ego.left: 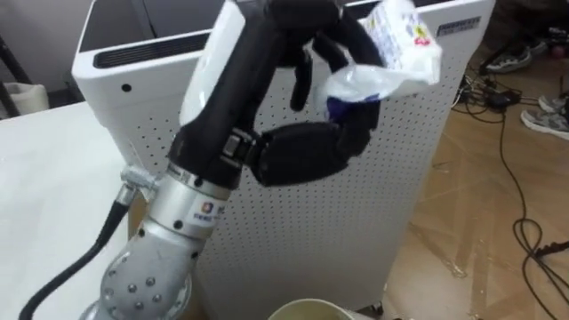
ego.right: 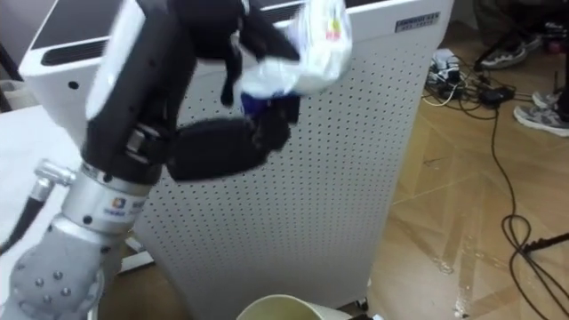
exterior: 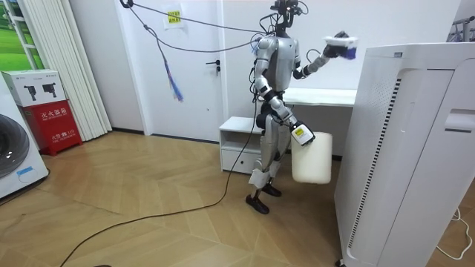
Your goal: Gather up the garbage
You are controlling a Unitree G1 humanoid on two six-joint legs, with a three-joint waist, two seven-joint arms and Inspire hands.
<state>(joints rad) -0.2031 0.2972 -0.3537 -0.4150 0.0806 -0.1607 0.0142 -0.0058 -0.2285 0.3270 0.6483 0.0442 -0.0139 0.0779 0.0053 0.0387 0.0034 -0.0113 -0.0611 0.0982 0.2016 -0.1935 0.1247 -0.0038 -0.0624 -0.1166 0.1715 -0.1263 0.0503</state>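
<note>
My left hand (ego.left: 341,43) is raised in front of my head, its dark fingers curled round the garbage (ego.left: 396,49), a crumpled white plastic wrapper with blue and red print. In the room view the garbage (exterior: 342,44) is held high at the room view's right, above a white table. My right hand (exterior: 295,130) hangs low and carries a cream bin (exterior: 312,157) off the floor by its top edge. The bin's rim (ego.left: 307,309) peeks in at the bottom of the eye views.
A tall white perforated appliance (ego.left: 356,204) stands right before me, beside it a white table (ego.left: 44,178). Cables (ego.left: 511,133) and shoes (ego.left: 544,117) lie on the wood floor at the right. A low white cabinet (exterior: 237,141) stands behind me.
</note>
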